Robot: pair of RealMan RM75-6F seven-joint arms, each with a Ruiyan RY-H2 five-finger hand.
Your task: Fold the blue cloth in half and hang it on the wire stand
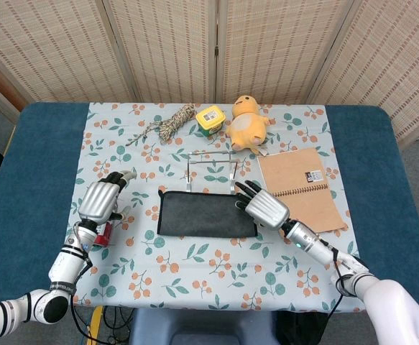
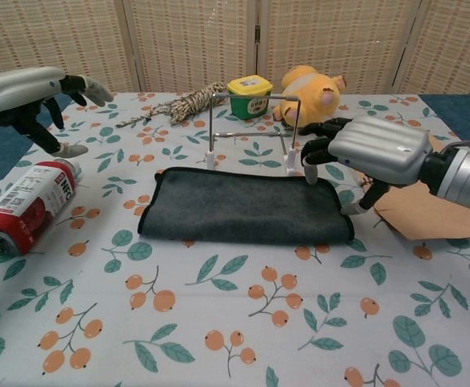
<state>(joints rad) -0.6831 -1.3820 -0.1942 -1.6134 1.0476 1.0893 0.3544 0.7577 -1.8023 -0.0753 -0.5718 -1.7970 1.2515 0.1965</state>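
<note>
At the centre of the patterned tablecloth (image 1: 195, 266) we find the blue cloth (image 1: 207, 213), lying flat as a dark rectangle just in front of the wire stand (image 1: 210, 167), nothing draped on the stand. From the head view we see the right hand (image 1: 264, 205) hovering over the cloth's right end, fingers spread and empty; the chest view adds what the top-down angle hides, its fingertips (image 2: 309, 168) pointing down at the cloth's far right corner, close to touching. Out on the other side we have the left hand (image 1: 103, 199), open too, fingers apart, holding nothing. From above it covers most of the red can (image 1: 106, 233); the chest camera shows that can whole, lying on its side, well below the raised hand. Behind the stand we spot a rope coil (image 1: 172, 123), a yellow-lidded tub (image 1: 210, 118), a plush duck (image 1: 246, 123), and a notebook (image 1: 306, 185) to the right.
</note>
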